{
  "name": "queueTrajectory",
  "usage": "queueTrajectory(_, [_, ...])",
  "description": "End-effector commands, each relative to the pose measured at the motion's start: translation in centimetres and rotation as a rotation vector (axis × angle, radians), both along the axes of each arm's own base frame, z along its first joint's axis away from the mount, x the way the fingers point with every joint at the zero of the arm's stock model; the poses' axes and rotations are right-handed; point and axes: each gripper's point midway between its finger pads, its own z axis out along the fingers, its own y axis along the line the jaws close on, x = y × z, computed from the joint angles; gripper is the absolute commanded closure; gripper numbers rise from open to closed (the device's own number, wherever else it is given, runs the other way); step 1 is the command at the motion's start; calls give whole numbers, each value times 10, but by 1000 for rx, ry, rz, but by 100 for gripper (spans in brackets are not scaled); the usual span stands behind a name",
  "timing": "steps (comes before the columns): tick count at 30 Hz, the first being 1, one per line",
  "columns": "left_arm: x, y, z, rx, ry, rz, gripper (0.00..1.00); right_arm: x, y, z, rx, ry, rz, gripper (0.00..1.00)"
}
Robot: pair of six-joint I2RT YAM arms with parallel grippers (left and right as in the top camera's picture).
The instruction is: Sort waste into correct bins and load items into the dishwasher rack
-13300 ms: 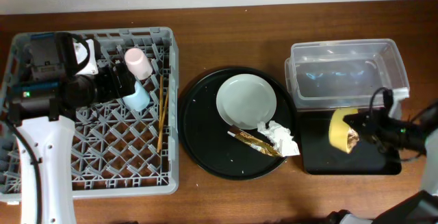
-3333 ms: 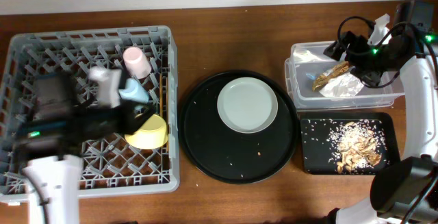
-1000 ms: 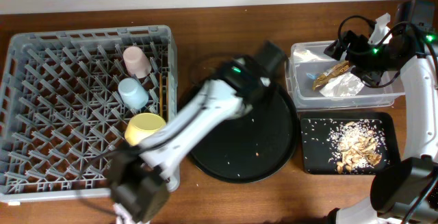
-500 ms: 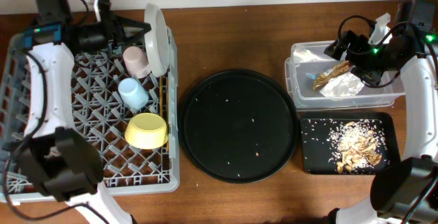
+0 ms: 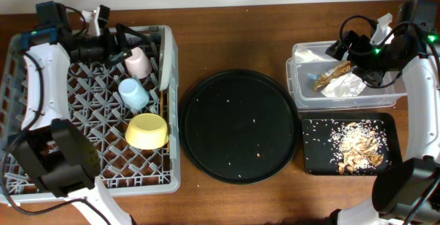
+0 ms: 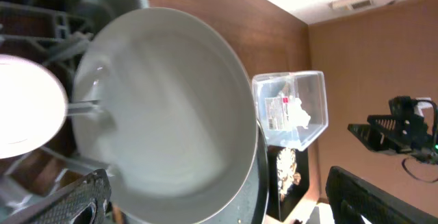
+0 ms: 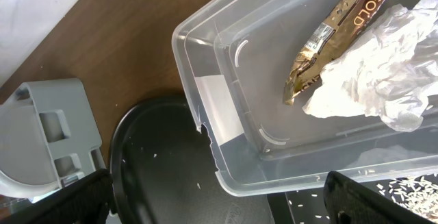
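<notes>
The left tool [image 5: 127, 38] sits at the upper left of the overhead view, over the far edge of the grey dishwasher rack [image 5: 103, 184], its fingers spread wide and gripping nothing. Right in front of it the pale grey-green plate [image 6: 164, 107] stands on edge among the pegs by the rack's right wall. Just left of the plate is the pink cup [image 5: 138, 63], with the blue cup [image 5: 133, 93] below it and the yellow bowl [image 5: 148, 131] lower still, all inside the rack. The large round black tray [image 5: 240, 125] lies in the middle of the tabletop with only a few crumbs on it. At the upper right, the right tool [image 5: 340, 53] hangs over the clear tub [image 5: 302, 91], also wide open and holding nothing. In the tub lie the brown-and-gold wrapper [image 5: 330, 76] and the crumpled napkin [image 5: 349, 85], touching each other. The food scraps [image 5: 357, 148] are spread in the shallow black tray [image 5: 313, 163] just below the tub.
</notes>
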Motion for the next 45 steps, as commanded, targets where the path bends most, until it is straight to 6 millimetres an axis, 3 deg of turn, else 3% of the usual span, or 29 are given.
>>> queueTrajectory(1, [-2, 24, 21, -26, -29, 54, 1, 1, -1, 7, -1, -20, -2, 1])
queueTrajectory(4, [-32, 17, 70, -41, -72, 55, 1, 1, 0, 7, -1, -20, -1, 1])
queueTrajectory(6, [-46, 12, 84, -38, -66, 57, 1, 1, -1, 8, -1, -20, -2, 1])
queueTrajectory(10, [-45, 46, 47, 212, 29, 164, 1, 1, -1, 8, -1, -20, -2, 1])
queueTrajectory(12, [-46, 51, 42, 249, 48, 178, 1, 1, 0, 8, -1, -20, -1, 1])
queueTrajectory(14, [-48, 75, 27, 394, 92, 237, 1, 1, 0, 8, -1, -20, -1, 1])
queueTrajectory(16, [-51, 95, 18, 511, 127, 285, 1, 0, 14, 13, -25, -34, 31, 1])
queueTrajectory(17, [-52, 100, 16, 540, 135, 296, 1, -3, 27, 25, -32, -64, 62, 2])
queueTrajectory(19, [-52, 102, 15, 552, 139, 301, 1, -39, 97, 95, -54, -259, 232, 1])
queueTrajectory(20, [-52, 102, 15, 552, 139, 301, 1, -69, 126, 131, -90, -376, 320, 1])
queueTrajectory(22, [-52, 102, 15, 552, 139, 302, 1, -119, 121, 183, -320, -588, 340, 1])
queueTrajectory(23, [-52, 102, 15, 552, 139, 301, 1, -158, 107, 217, -396, -723, 301, 1])
queueTrajectory(25, [-52, 102, 15, 552, 139, 301, 1, -216, 78, 268, -502, -990, 214, 1])
queueTrajectory(27, [-52, 102, 15, 552, 139, 302, 0, -263, 59, 295, -626, -1270, 137, 1])
queueTrajectory(29, [-52, 102, 15, 552, 139, 302, 1, -287, 48, 287, -672, -1451, 23, 1])
queueTrajectory(30, [-52, 102, 15, 552, 139, 301, 1, -291, 44, 269, -687, -1550, -53, 1])
queueTrajectory(32, [-52, 102, 15, 552, 139, 301, 1, -275, 46, 232, -695, -1643, -103, 1])
queueTrajectory(34, [-52, 102, 15, 552, 139, 301, 1, -238, 58, 177, -680, -1684, -73, 1])
queueTrajectory(37, [-52, 102, 15, 552, 139, 301, 1, -190, 68, 85, -654, -1526, 21, 1])
queueTrajectory(39, [-52, 102, 15, 552, 139, 301, 1, -172, 71, 32, -652, -1419, 73, 1])
queueTrajectory(45, [-52, 102, 15, 552, 139, 301, 1, -162, 67, -59, -683, -1090, 199, 1])
